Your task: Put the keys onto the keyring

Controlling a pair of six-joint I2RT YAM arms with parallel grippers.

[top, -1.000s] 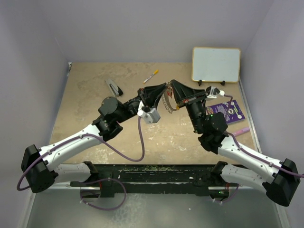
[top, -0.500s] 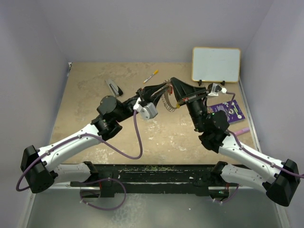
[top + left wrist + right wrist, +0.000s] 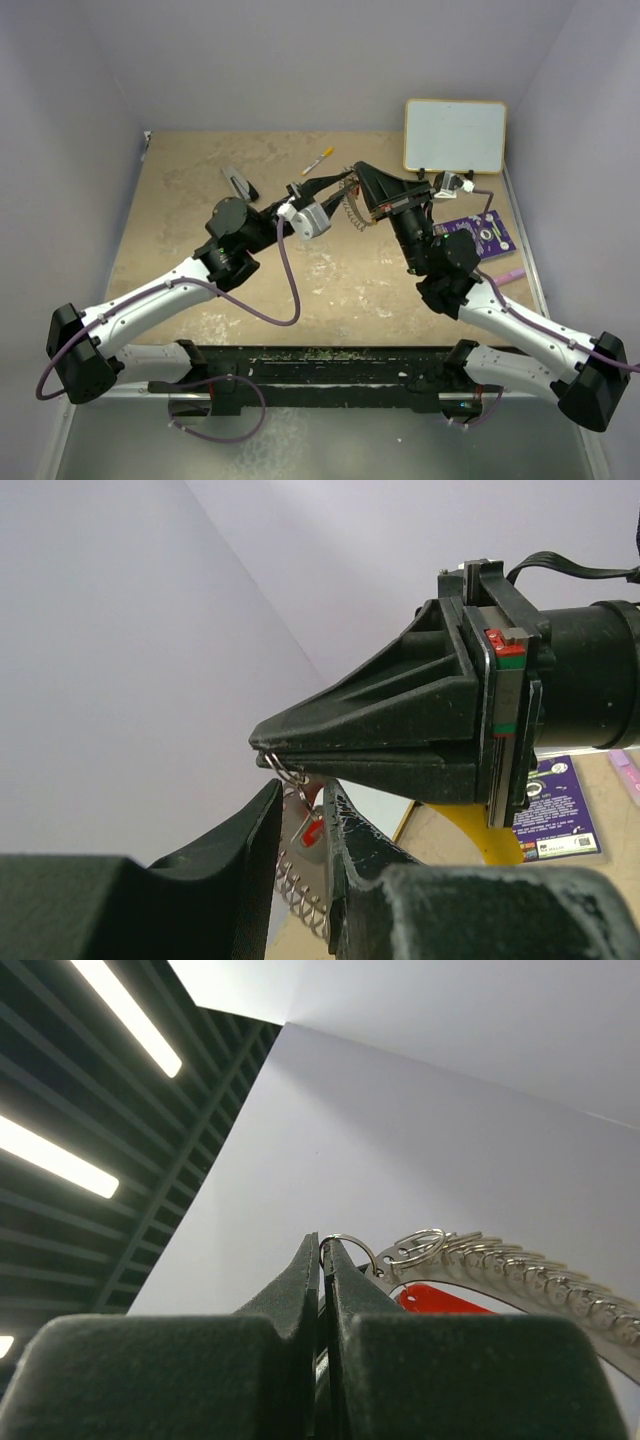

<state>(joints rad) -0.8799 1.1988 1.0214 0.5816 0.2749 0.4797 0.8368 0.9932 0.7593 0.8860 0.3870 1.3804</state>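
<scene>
Threading looks near done: right gripper (image 3: 322, 1250) clamped on keyring (image 3: 530, 1278) loop, red tag and small rings beside it, left gripper (image 3: 303, 792) parted narrowly around them; next, check they're hooked, then ease left clear.

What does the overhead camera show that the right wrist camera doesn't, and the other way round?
Only overhead: the table, the left arm, right arm, whiteboard, marker and purple card. Only the right wrist: ceiling lights, the red tag, and the small ring pinched in the shut fingers. Both: the right hand and the keyring.
</scene>
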